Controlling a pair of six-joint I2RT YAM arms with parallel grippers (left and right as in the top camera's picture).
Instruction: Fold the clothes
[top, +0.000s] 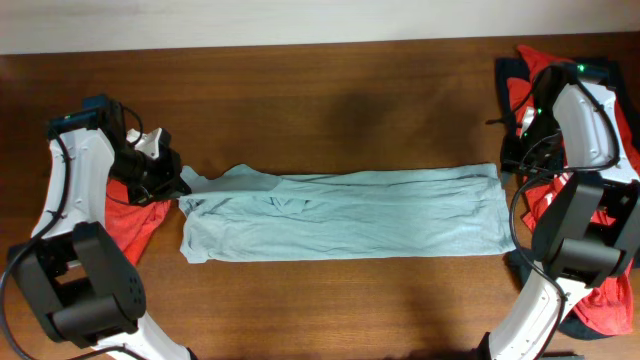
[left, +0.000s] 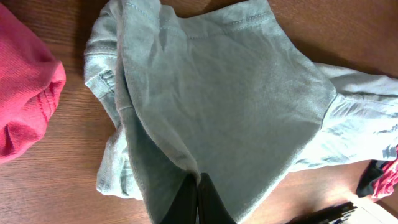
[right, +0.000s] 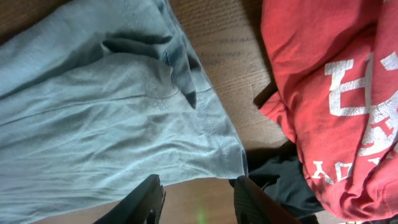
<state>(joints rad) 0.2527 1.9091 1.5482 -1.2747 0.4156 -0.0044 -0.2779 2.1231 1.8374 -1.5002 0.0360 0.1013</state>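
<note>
Your left tool is pinched shut on the grey-blue T-shirt, which stretches away from it along the tabletop. Your right tool stands parted, empty, with the T-shirt just ahead of it. Carry the left end over evenly.

This looked like a robotics lab bench: two white-and-black robot arms, the left arm and the right arm, rose from the near edge of a dark wood-grain table, with loose black cables trailing along them, a green indicator light glowing, and a bare pale wall behind
</note>
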